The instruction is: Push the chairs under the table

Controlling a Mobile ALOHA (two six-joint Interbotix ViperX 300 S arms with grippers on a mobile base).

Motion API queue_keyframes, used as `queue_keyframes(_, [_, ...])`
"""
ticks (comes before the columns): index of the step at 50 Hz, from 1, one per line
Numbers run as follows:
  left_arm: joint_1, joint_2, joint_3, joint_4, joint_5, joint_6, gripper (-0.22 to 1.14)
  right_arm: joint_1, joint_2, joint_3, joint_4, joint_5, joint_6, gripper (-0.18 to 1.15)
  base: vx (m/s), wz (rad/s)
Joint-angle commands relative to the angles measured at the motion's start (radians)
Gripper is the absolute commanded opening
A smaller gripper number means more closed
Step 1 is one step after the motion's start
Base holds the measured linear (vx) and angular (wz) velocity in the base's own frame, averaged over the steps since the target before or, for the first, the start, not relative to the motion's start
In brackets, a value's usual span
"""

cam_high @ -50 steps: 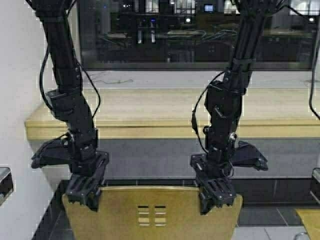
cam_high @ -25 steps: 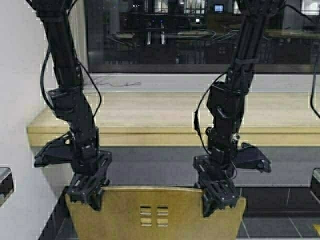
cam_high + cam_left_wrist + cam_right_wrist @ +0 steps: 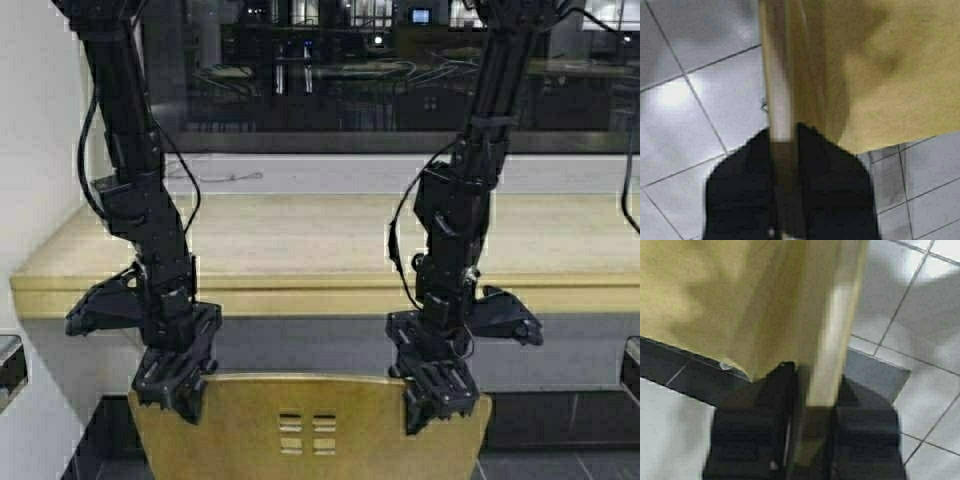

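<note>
So the beige table (image 3: 330, 250) is sitting right ahead, looking nearer than a second ago since the robot's rolling forward. The tan chair (image 3: 305, 425) with four square cutouts is just below its edge. Wrist views are showing floor tiles (image 3: 685, 130). Left gripper (image 3: 172, 385) and right gripper (image 3: 437, 395) are both clamping the backrest's top edge.

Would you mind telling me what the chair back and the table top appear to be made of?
The chair back looks like yellow-tan plywood with a smooth satin finish: its thin edge shows as a paler band between the left claw fingers. The right claw clamps the same edge. The table top seems to be pale wood or wood-look laminate, faintly grained, with a thick light edge; which one is unclear.
</note>
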State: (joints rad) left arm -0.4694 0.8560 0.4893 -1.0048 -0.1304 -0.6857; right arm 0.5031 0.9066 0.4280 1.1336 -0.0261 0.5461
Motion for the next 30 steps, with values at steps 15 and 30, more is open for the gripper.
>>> queue_keyframes(15, [0.0, -0.031, -0.035, 0.023, -0.006, 0.052, 0.03, -0.003, 0.008, -0.04, -0.023, 0.014, -0.155, 0.04, 0.26, 0.05])
queue_keyframes(30, [-0.002, -0.044, -0.02, 0.023, 0.005, 0.051, 0.03, -0.003, -0.008, -0.035, -0.021, 0.032, -0.178, 0.04, 0.22, 0.02])
